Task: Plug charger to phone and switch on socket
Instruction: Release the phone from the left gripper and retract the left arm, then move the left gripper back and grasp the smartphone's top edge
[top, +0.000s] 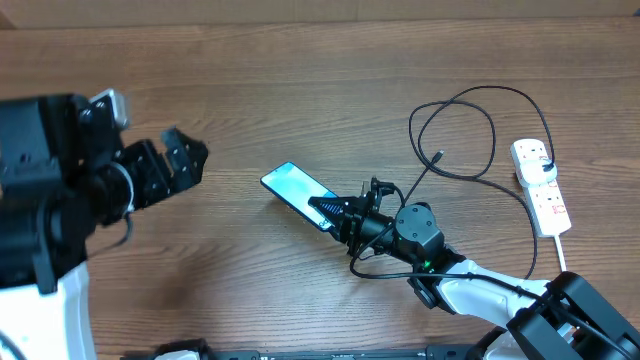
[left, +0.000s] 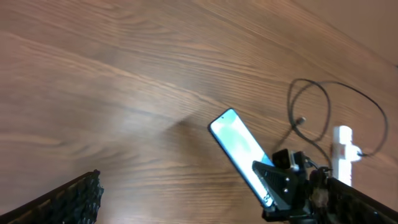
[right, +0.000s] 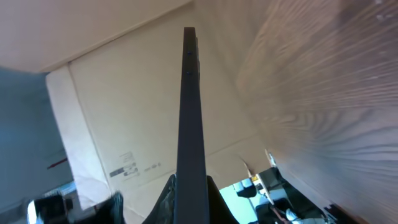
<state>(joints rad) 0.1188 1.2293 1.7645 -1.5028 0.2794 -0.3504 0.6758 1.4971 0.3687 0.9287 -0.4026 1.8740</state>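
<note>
The phone (top: 293, 183) with its light blue screen is held off the table, tilted. My right gripper (top: 335, 212) is shut on its near end. In the right wrist view the phone (right: 190, 112) shows edge-on as a dark slab between the fingers (right: 189, 193). It also shows in the left wrist view (left: 236, 144). The charger (top: 470, 135) is a thin black looped cable on the table at right, its tip (top: 439, 156) free and apart from the phone. The socket (top: 541, 187) is a white strip at far right. My left gripper (top: 180, 165) is open and empty, left of the phone.
The socket's white cord (top: 561, 255) runs toward the front edge. The right arm (top: 470, 285) lies across the front right of the wooden table (top: 300, 80). The left arm's black body (top: 50, 180) fills the left side.
</note>
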